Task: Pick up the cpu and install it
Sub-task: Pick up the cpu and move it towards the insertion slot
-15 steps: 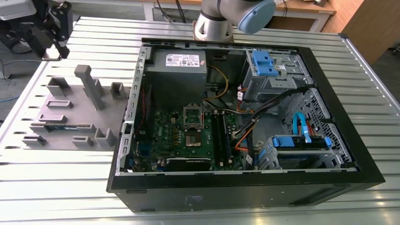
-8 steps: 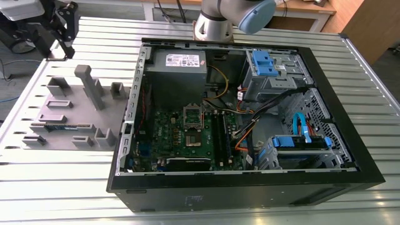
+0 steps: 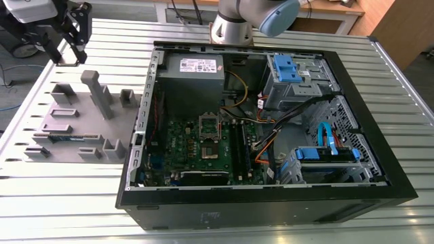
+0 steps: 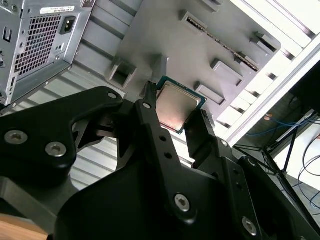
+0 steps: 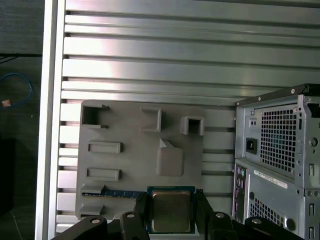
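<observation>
In both wrist views the cpu, a small square chip with a silver-grey metal top and a green rim, sits pinched by its edges between my two black fingers. My gripper is shut on it and hangs in the air above the grey parts holder. The exterior view has the gripper at its far left, above the back end of the holder and outside the computer case. The motherboard lies inside the case, its socket uncovered with the metal frame swung back.
The open computer case lies on its side on the slatted metal table. Inside are a power supply, blue drive bays and loose cables. A green memory stick lies in the holder, among upright posts.
</observation>
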`<state>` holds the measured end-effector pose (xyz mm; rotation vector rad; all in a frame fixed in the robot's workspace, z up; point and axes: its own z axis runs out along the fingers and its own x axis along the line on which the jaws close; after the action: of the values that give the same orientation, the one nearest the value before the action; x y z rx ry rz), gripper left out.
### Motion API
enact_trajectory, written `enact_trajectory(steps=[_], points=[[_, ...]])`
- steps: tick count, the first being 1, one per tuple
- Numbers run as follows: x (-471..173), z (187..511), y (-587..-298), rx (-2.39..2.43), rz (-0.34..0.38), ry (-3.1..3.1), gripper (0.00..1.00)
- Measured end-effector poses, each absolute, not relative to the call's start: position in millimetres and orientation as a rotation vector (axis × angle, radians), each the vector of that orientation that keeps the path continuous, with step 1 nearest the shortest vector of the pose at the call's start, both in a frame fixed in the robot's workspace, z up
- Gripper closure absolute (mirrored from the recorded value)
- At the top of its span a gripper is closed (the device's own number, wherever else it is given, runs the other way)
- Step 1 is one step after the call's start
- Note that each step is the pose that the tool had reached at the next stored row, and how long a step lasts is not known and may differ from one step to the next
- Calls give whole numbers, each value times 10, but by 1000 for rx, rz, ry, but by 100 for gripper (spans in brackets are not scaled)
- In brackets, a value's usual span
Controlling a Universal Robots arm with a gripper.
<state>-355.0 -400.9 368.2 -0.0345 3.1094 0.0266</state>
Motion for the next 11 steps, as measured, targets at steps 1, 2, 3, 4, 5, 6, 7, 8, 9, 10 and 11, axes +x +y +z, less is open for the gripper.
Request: enact_trajectory(steps=[1, 2, 3, 4, 5, 6, 7, 8, 9, 10, 11], points=[[-3537, 3682, -4009, -35, 27, 3109, 53], [-3524, 3682, -4009, -35, 27, 3109, 53], [-3511, 3682, -4009, -35, 27, 3109, 53], [-3499, 3682, -4009, -35, 27, 3109, 53], [-3486, 3682, -4009, -35, 27, 3109, 53], [-3473, 3682, -4009, -35, 27, 3109, 53], [-3461, 3682, -4009, -35, 27, 3109, 53], [-3449, 3682, -4009, -35, 26, 3109, 53], [-3436, 3682, -4009, -35, 27, 3109, 53], [-3424, 3682, -4009, -35, 27, 3109, 53], [-3410, 3682, -4009, -35, 27, 3109, 53]])
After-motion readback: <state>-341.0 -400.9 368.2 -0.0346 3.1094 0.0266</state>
